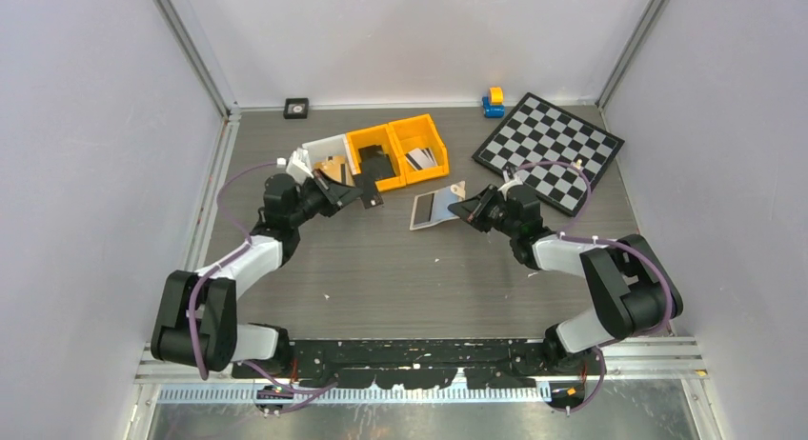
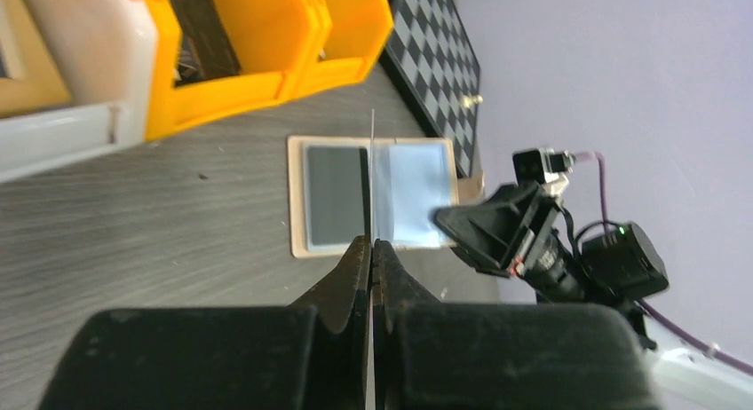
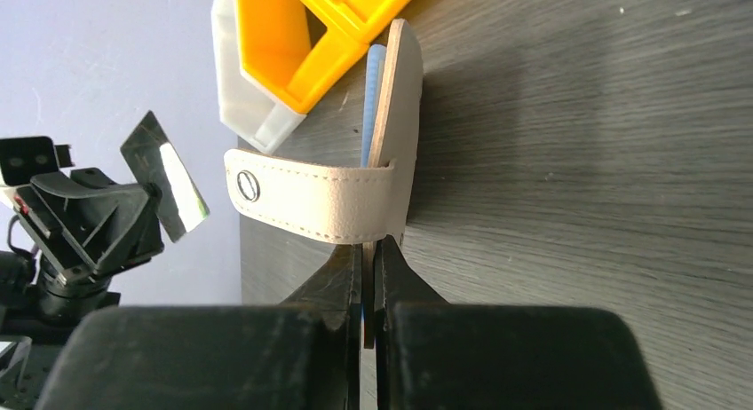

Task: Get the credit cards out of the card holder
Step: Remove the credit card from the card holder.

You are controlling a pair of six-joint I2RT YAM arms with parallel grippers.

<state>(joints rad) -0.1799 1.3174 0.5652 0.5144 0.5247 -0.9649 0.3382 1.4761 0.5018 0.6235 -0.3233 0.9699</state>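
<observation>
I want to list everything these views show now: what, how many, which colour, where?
beige bifold card holder: one, beige, open at mid-table
thin glossy credit card: one, dark, held off the table
loose striped cards: count unclear, light, in right yellow bin
flat black cards: more than one, black, in left yellow bin
yellow plastic bins: two, yellow, back centre
white plastic bin: one, white, left of them
checkered game board: one, black-and-white, back right
small toy block: one, blue and yellow, by back wall
small square black object: one, black, back left
left tool: one, black, shut on the credit card
right tool: one, black, shut on the card holder
</observation>
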